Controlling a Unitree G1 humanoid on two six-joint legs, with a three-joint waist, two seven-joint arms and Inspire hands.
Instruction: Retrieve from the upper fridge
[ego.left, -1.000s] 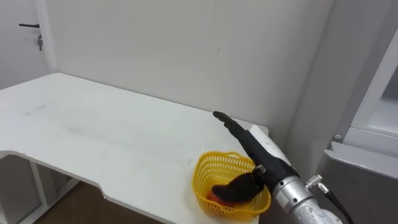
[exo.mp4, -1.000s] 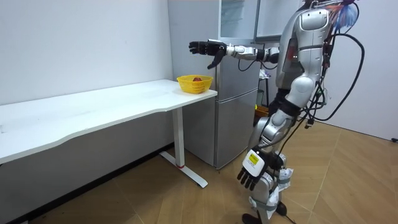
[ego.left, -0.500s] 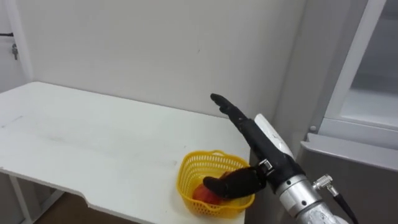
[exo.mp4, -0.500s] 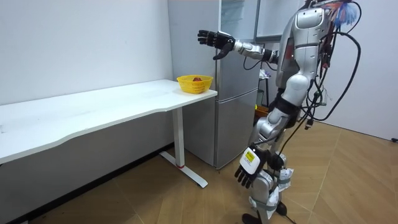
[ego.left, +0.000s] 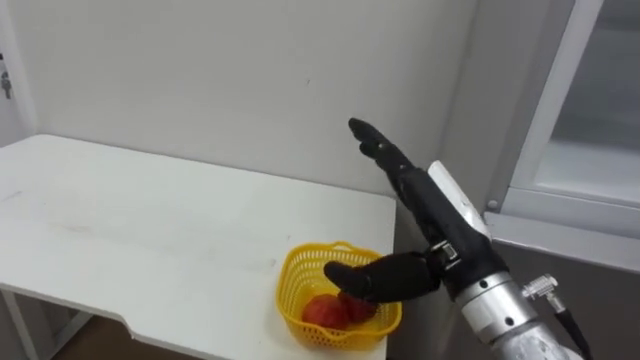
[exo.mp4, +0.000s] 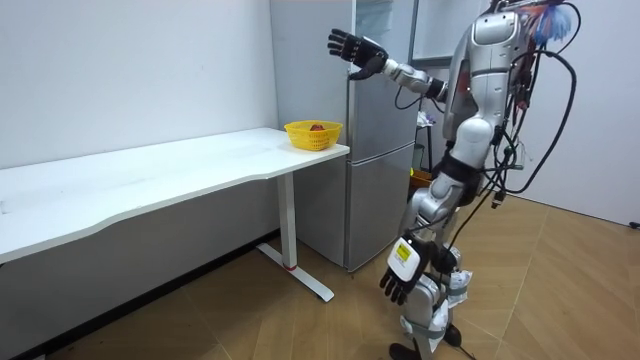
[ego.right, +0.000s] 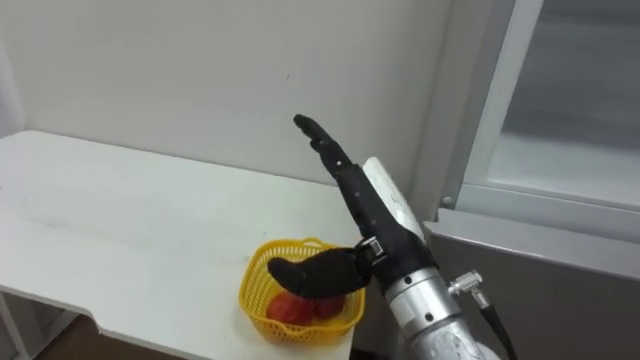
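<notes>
My right hand (ego.left: 432, 225) is raised, fingers straight, thumb spread wide, holding nothing. The red fruit (ego.left: 322, 310) lies in the yellow basket (ego.left: 292, 268) at 7 o'clock of that hand, on the table (ego.left: 150, 230) corner. The fridge (exo.mp4: 380, 150) stands at 3 o'clock. My left hand (exo.mp4: 398, 284) hangs relaxed beside my leg.

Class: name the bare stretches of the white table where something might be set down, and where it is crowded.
Bare: the table from the yellow basket leftward, wall to front edge. Crowded: the corner by the fridge, where the basket holds red fruit, the open right hand raised nearby.
</notes>
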